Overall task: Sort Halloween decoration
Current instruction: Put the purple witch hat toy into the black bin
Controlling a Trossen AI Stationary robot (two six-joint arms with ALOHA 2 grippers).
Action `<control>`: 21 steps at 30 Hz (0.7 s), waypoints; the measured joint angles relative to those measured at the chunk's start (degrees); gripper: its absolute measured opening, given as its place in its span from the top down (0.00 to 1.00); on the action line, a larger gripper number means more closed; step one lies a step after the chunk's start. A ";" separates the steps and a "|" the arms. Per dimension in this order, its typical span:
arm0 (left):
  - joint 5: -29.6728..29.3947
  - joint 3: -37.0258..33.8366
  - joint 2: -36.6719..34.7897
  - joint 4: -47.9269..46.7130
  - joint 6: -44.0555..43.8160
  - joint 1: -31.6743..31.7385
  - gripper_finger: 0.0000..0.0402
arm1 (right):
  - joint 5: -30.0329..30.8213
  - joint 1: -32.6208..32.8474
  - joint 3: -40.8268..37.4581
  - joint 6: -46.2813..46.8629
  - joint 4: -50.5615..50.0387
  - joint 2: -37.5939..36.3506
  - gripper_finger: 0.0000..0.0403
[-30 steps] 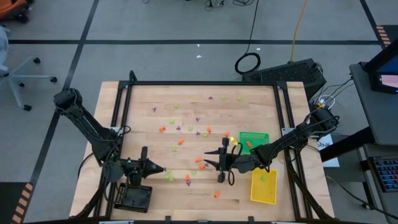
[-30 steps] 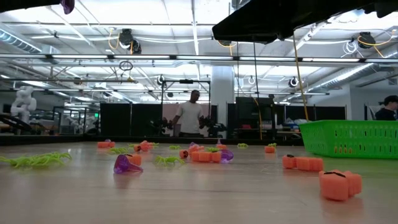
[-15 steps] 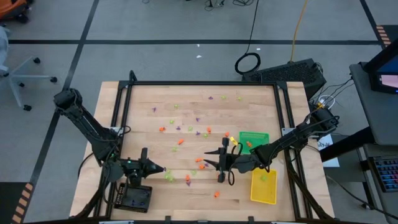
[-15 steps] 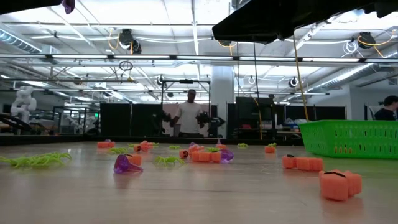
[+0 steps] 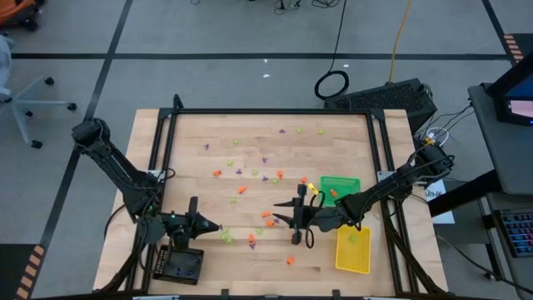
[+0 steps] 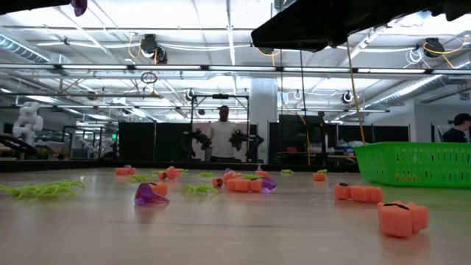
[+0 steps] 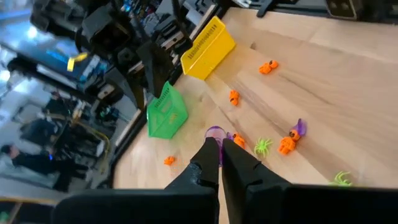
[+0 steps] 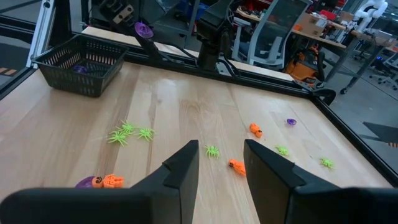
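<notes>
Table (image 5: 333,125) of pale wood, black-framed, seen from above. Green tray (image 5: 341,187) and yellow tray (image 5: 352,250) at right side, black tray (image 5: 179,267) at near-left corner. Left tool (image 5: 218,226) hovers near black tray, fingers pinched on purple trinket (image 7: 215,132). Right tool (image 5: 293,222) over table centre, fingers apart, holding nothing. Halloween decoration (image 5: 241,190): orange, purple, green trinkets scattered across table middle.

A wooden table (image 5: 250,167) carries scattered trinkets (image 5: 241,190) and green (image 5: 340,187), yellow (image 5: 352,250), black trays (image 5: 180,267).
</notes>
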 joint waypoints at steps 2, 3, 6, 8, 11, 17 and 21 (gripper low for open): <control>0.02 -0.02 -0.01 0.00 -2.72 0.00 1.00 | 0.00 0.00 0.00 0.00 0.00 0.00 0.71; 0.04 -0.02 0.00 0.00 -4.16 0.00 1.00 | 0.00 -0.01 0.00 0.00 0.00 0.00 0.71; 0.11 -0.02 0.00 0.00 -8.20 0.00 1.00 | 0.00 0.00 0.00 -0.01 0.00 0.00 0.71; 0.20 -0.02 -0.01 0.00 -11.45 0.00 1.00 | 0.00 0.00 0.00 -0.01 0.00 0.00 0.71; 0.22 -0.02 0.00 0.00 -17.84 0.00 1.00 | 0.00 -0.01 0.00 0.00 0.00 0.00 0.71; 0.22 -0.02 0.00 0.00 -30.32 0.00 1.00 | 0.02 0.00 0.00 0.00 0.00 0.00 0.71; 0.23 -0.02 0.00 0.00 -39.91 0.00 1.00 | 0.00 0.00 0.00 0.00 0.00 0.00 0.71</control>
